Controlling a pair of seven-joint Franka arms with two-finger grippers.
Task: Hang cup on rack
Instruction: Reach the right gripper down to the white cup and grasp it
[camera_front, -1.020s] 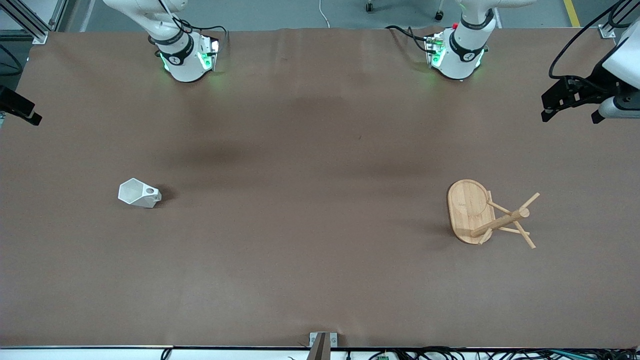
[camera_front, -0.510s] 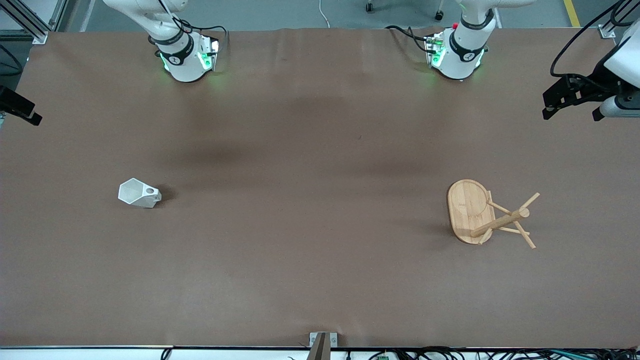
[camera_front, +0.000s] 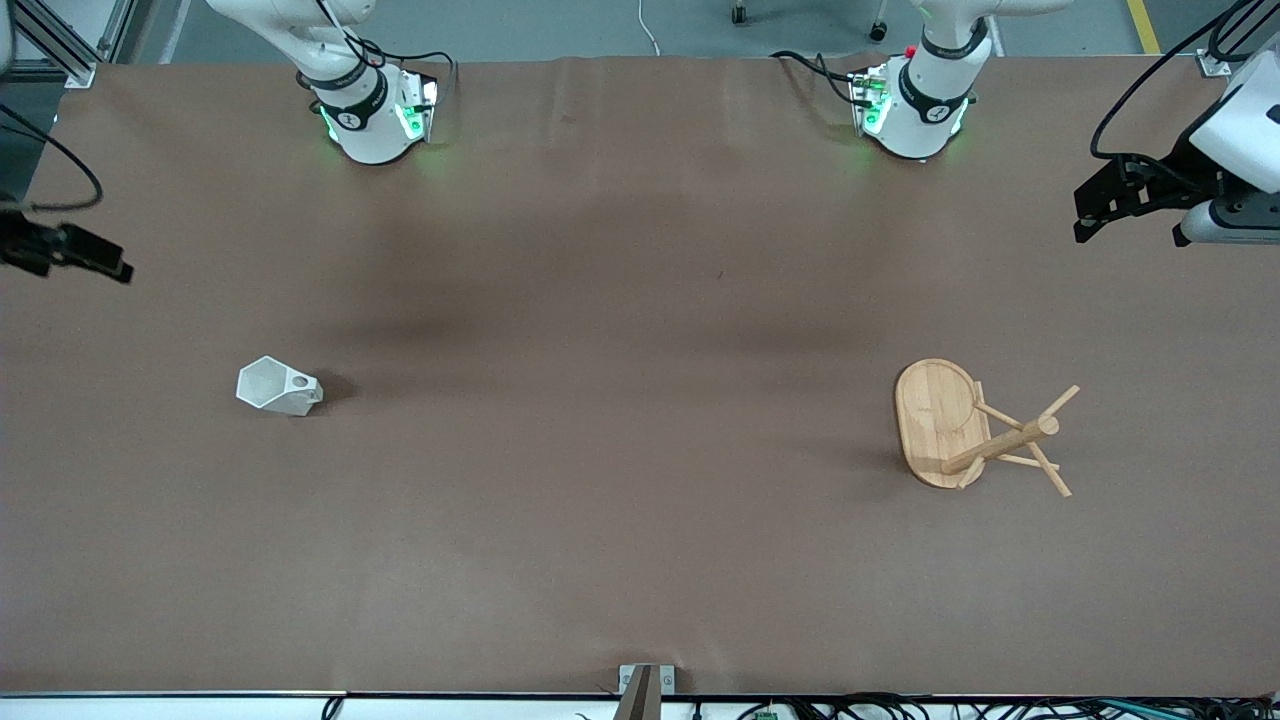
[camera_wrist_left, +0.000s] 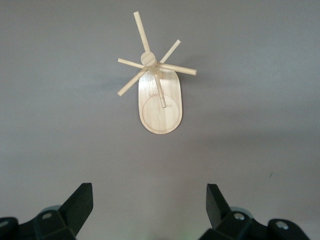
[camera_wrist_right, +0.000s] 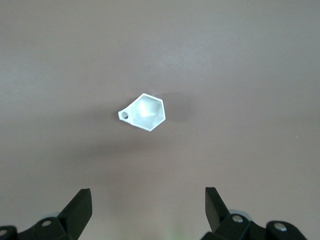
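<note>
Item 1, cup (camera_front: 279, 387): white, faceted, standing on the surface (camera_front: 620, 480) toward the right arm's end, mouth up, handle with its round hole pointing toward the left arm's end of the table. Nothing touches it.

Item 2, rack (camera_front: 965, 428): bamboo mug tree, upright on its oval base toward the left arm's end, well apart from the cup; pegs bare, so the hanging is not yet begun.

Item 3, right gripper (camera_wrist_right: 148, 212): empty, fingers spread wide, up in the air over the edge of the surface at its own end. Its wrist view looks straight down at the cup, which lies ahead of the fingers and not between them. This arm is clearly the nearer one to the cup (the likely one to pick it up).

Item 4, left gripper (camera_wrist_left: 149, 207): likewise spread and holding nothing, high over its end of the surface, with the rack ahead of it in its wrist view.

Item 5, surface: plain brown covering, otherwise bare of loose things.

Item 6, room: grey floor, cables and aluminium framing past the arm bases.
</note>
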